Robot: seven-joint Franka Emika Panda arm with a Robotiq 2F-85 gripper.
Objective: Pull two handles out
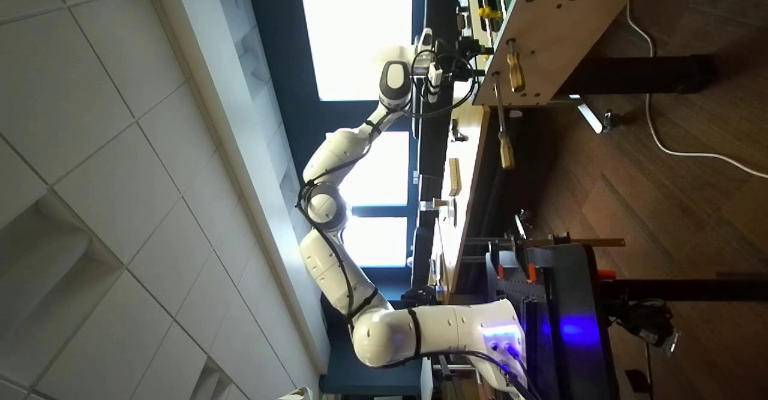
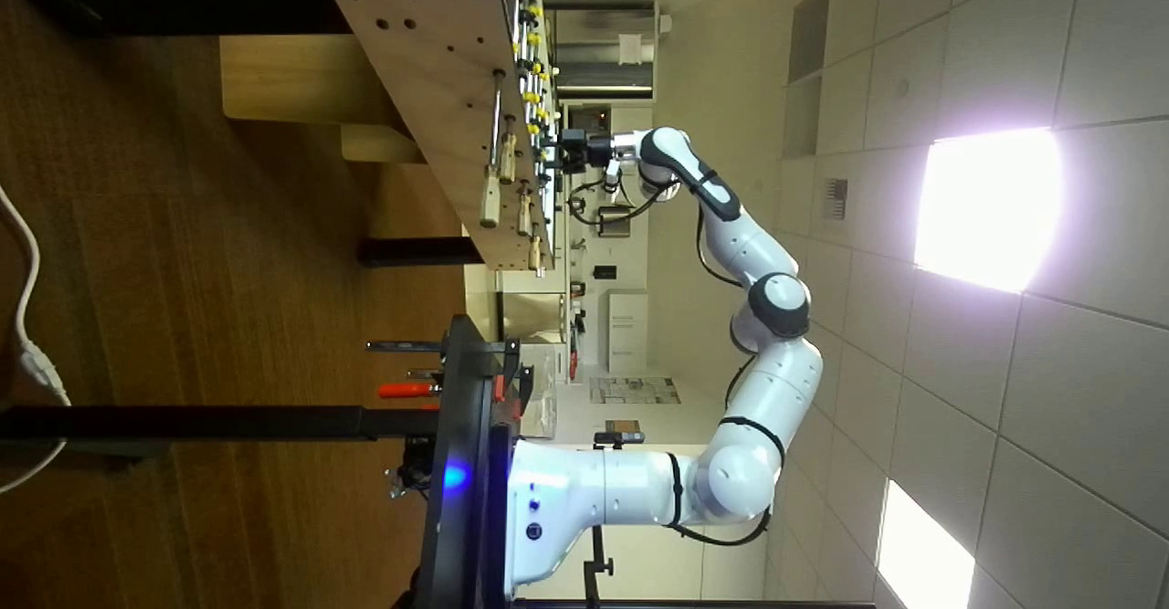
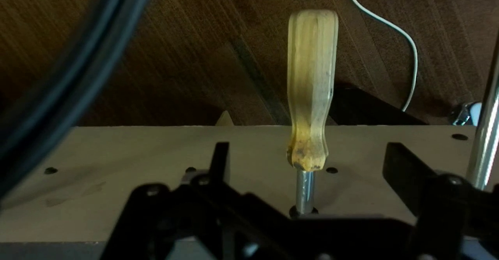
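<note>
Jaws stood wide apart; in the wrist view we saw a wooden handle (image 3: pixel 313 69) between them, clear of both. Yellow players (image 1: pixel 489 13) stood inside the foosball cabinet (image 1: pixel 564 34). In both exterior views we found a second handle (image 1: pixel 506 151) on a long exposed rod (image 1: pixel 500 106), outside the wrist view.

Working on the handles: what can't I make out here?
Wrist view: right-hand rod, outer end cut off by the right edge, lower end hidden behind the claw.
Wrist view: whatever is behind the blurred cables.
In an exterior view: wooden panel, one end cut off by the top edge.
In an exterior view: wall sheet, markings too small to read.
</note>
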